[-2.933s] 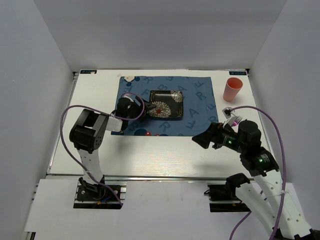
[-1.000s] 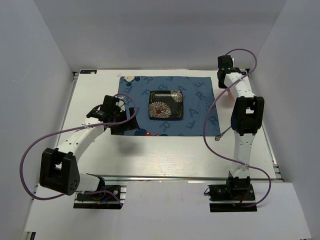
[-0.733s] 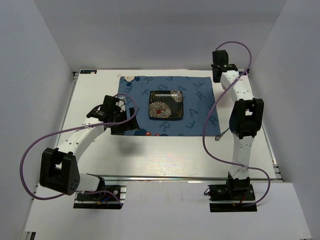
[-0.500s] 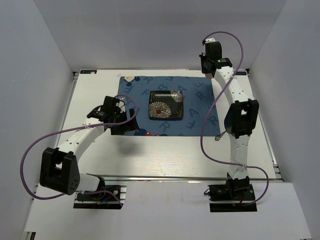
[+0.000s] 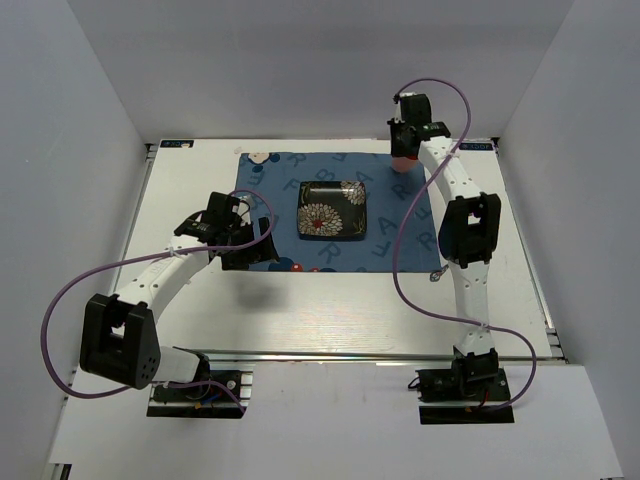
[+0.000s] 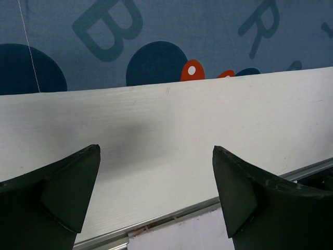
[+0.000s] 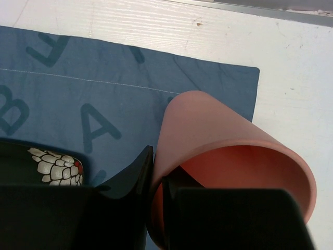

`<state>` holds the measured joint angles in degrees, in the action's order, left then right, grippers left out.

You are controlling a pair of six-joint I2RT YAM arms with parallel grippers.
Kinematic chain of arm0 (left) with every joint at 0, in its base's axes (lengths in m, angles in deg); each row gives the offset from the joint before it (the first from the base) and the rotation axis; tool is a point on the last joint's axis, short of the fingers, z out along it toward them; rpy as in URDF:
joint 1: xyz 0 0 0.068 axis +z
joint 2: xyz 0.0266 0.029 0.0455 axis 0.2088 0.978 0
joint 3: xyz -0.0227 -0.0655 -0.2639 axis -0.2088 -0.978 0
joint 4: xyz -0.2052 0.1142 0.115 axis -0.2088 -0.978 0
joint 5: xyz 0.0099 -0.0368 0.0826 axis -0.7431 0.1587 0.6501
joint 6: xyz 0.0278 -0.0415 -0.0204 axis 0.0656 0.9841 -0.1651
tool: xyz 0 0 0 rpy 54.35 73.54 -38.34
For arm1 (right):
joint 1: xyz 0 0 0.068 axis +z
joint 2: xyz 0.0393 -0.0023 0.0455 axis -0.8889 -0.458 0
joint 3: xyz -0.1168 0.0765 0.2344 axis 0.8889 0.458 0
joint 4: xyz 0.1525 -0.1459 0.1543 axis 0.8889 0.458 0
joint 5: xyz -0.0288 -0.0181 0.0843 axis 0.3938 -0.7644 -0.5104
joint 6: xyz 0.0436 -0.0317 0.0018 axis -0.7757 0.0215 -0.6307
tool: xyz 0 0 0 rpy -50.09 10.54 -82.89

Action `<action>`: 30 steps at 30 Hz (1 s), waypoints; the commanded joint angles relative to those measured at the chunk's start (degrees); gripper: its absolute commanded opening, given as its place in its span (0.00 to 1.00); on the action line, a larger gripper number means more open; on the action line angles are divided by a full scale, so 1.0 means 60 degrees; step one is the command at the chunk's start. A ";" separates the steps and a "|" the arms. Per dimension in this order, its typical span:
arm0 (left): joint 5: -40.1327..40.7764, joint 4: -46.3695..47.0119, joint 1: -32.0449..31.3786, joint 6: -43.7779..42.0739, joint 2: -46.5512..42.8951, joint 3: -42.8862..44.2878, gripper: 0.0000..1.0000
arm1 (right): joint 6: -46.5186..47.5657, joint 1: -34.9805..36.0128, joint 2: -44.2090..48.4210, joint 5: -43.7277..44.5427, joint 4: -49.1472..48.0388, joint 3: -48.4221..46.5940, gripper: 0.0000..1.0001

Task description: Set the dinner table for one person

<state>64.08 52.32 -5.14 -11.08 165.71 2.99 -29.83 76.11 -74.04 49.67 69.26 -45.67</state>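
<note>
"Which step are you on?"

"Placing the drink, I'd judge. My right fingers [image 7: 155,164] are clamped on the rim of the pink cup [image 7: 223,140], one inside the wall and one outside. The cup hangs tilted over the far right corner of the blue mat [image 7: 78,88]. I can't tell whether its base touches the cloth."

"And the other arm?"

"My left fingers [image 6: 156,187] are spread wide apart and hold nothing. They're low over the near left edge of the mat."

"Where's the table you're setting?"

"The white worktop [image 5: 330,300] lies under everything, with its metal rail along the near edge. The mat sits toward its far side, and the black flowered plate [image 5: 332,210] is in the middle of the mat."

"What does the next move call for?"

"I think I should right the cup, bring it straight down onto the mat beyond and to the right of the plate, and then part the fingers gently. A pinch on one wall could tip the cup as I let go."
</note>
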 commanded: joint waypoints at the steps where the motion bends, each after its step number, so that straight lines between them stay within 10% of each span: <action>1: -0.0160 0.0057 0.0023 -0.0134 -0.0109 -0.0013 0.98 | -0.0183 -0.0001 0.0039 -0.0146 -0.0173 -0.0361 0.00; 15: -0.0160 0.0071 0.0023 -0.0105 -0.0095 -0.0013 0.98 | -0.0183 -0.0016 -0.0284 0.0059 -0.0041 -0.0258 0.09; 19: -0.0160 0.0057 0.0023 -0.0105 -0.0080 -0.0013 0.98 | -0.0227 -0.0030 -0.0327 0.0060 -0.0290 -0.0287 0.21; 23: -0.0175 0.0071 0.0023 -0.0134 -0.0109 -0.0013 0.98 | -0.0315 -0.0016 -0.0401 -0.0131 -0.0407 -0.0477 0.54; 28: -0.0189 0.0071 0.0023 -0.0134 -0.0124 -0.0027 0.98 | -0.0432 -0.0030 -0.0240 -0.0248 -0.0540 -0.0799 0.65; 30: -0.0189 0.0072 0.0023 -0.0149 -0.0167 -0.0042 0.98 | -0.0447 -0.0016 0.0037 -0.0132 -0.0729 -0.0829 0.86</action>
<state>64.04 52.34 -5.14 -11.28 165.71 2.99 -32.27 76.11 -75.92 48.86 68.34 -47.61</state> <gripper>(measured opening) 0.981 0.819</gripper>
